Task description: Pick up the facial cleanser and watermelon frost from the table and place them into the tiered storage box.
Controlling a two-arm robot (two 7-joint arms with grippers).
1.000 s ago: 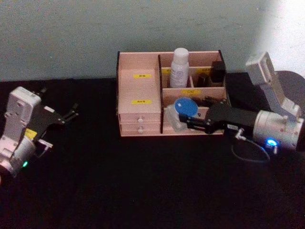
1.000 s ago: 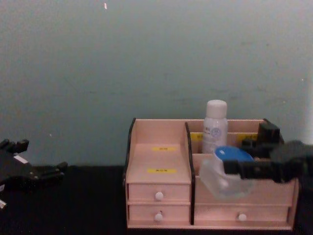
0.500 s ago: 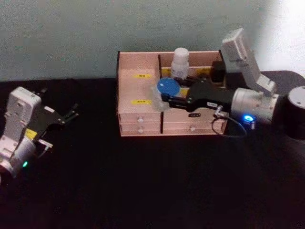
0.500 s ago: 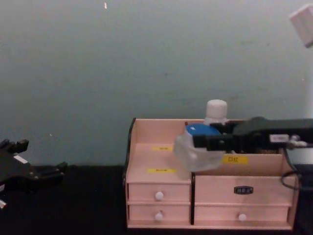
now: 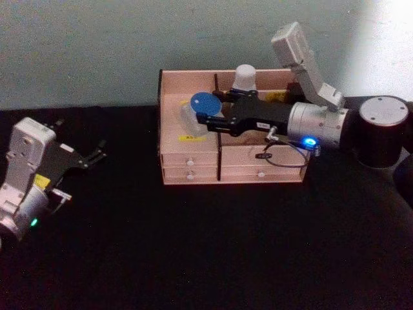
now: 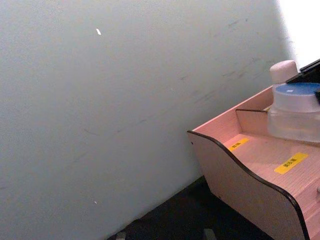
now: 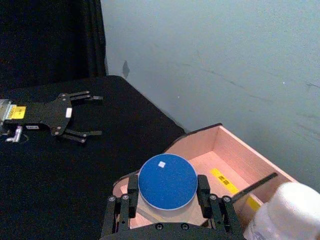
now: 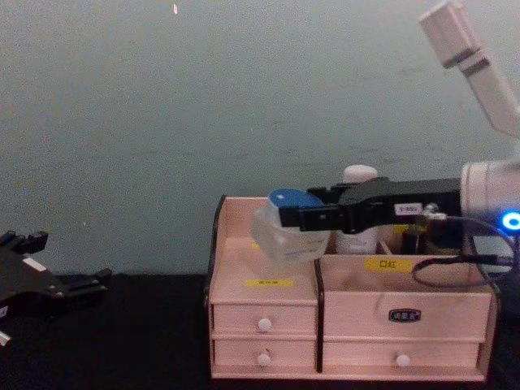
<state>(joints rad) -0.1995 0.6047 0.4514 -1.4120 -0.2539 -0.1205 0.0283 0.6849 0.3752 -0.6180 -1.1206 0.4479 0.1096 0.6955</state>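
1. A clear jar with a blue lid (image 5: 195, 112) is clamped between the fingers of the right gripper (image 5: 205, 120), one finger on either side of it just under the lid.
2. The jar hangs over the left-hand stepped compartment of the tiered storage box (image 5: 184, 84), above the sloped shelf that carries the yellow labels (image 8: 269, 283). In the chest view it is tilted and appears clear of the shelf. From the left wrist view it cannot be told whether its base touches the wood.
3. The right arm reaches in from the right, across the top of the box's right half, with a blue light glowing on its wrist.
4. A white bottle (image 5: 245, 77) stands upright in a rear compartment of the right half, just behind the right gripper's body.
5. Small drawers with white knobs (image 8: 264, 324) line the front of the box below the compartments.
6. The box sits on a black table (image 5: 193, 245), close to a pale green wall (image 5: 97, 45).
7. The left gripper (image 5: 97, 152) is on the left side of the table, well apart from the box, its fingers spread and holding nothing.
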